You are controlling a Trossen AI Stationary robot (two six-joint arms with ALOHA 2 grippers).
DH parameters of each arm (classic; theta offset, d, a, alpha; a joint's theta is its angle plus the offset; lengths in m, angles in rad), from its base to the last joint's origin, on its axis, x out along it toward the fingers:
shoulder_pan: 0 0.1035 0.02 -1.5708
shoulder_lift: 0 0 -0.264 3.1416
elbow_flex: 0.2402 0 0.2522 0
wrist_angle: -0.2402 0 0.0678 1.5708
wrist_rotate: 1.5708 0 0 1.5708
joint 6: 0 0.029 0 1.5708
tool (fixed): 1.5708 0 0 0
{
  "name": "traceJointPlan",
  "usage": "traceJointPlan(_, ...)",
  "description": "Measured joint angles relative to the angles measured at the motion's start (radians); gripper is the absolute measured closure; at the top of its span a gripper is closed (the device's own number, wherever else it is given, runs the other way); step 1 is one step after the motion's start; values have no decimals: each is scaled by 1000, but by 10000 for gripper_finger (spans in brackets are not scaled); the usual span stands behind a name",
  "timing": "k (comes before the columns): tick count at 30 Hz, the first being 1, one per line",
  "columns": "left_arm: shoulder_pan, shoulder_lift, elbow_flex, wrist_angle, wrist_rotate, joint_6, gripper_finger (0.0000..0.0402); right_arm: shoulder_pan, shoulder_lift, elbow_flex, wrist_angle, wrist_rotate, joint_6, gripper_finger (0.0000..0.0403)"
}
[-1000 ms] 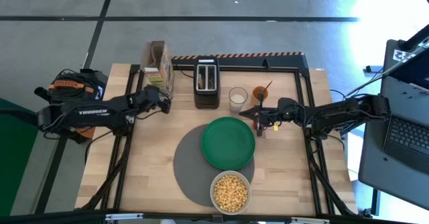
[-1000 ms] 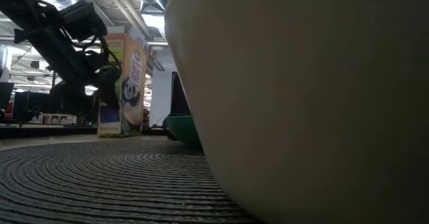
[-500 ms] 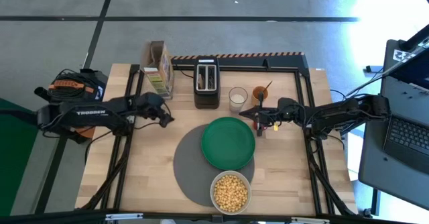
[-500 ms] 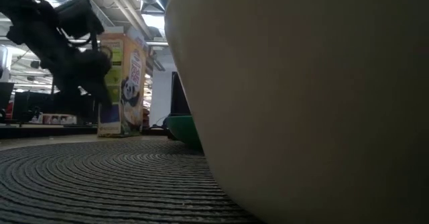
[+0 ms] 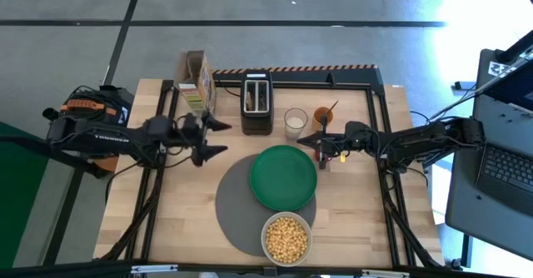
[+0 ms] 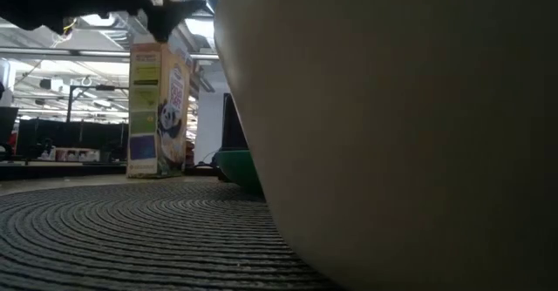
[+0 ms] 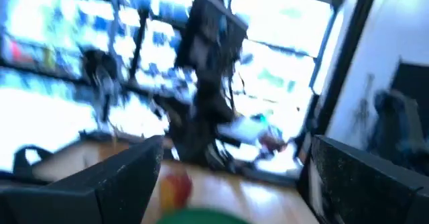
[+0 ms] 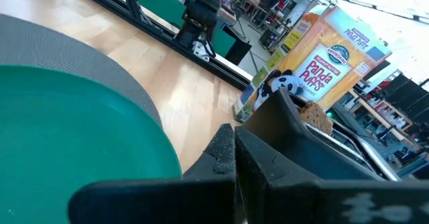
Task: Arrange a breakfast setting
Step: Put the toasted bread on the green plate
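Note:
A green plate lies on the round grey mat. A pale bowl of yellow cereal stands on the mat's near edge and fills the low view. A brown toast slice sticks out of the black toaster. The red apple rests on the table under the right arm. A thin handle leans out of the orange cup. My left gripper hangs open in the air left of the plate, pointing level at it. My right gripper is shut at the plate's far right rim, nothing between its fingers.
A cereal box stands upright at the far left, next to the toaster. A glass of milk stands between the toaster and the orange cup. Bare wood lies left of the mat and right of the plate.
My left gripper has drawn away from the cereal box toward the table's near edge and risen. It has tipped from pointing down to pointing level toward the plate, and its fingers have stayed open. The box stands where it was.

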Motion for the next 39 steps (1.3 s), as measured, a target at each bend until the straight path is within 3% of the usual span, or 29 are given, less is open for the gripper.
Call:
traceJointPlan(7, 0, 1, 0, 126, -77, 42, 25, 0, 0, 0, 2, 0, 103, 403)
traceJointPlan(11, 0, 46, 0, 150, -18, 43, 25, 0, 0, 0, 43, 0, 170, 403)
traceJointPlan(19, 0, 249, 14, 399, 86, 85, 25, 5, 10, 0, 178, -65, 204, 403)
traceJointPlan(23, -4, 286, 82, 424, 122, 146, 25, 48, 42, 29, 329, 40, 220, 403)
traceJointPlan(30, -8, 279, 170, 382, 148, 195, 25, 161, 170, 255, 357, 82, 52, 403)
traceJointPlan(35, -8, 248, 172, 390, 167, 220, 25, 201, 288, 469, 207, 88, -181, 403)
traceJointPlan(39, -7, 173, 172, 342, 198, 285, 25, 196, 347, 638, 29, 59, -207, 403)
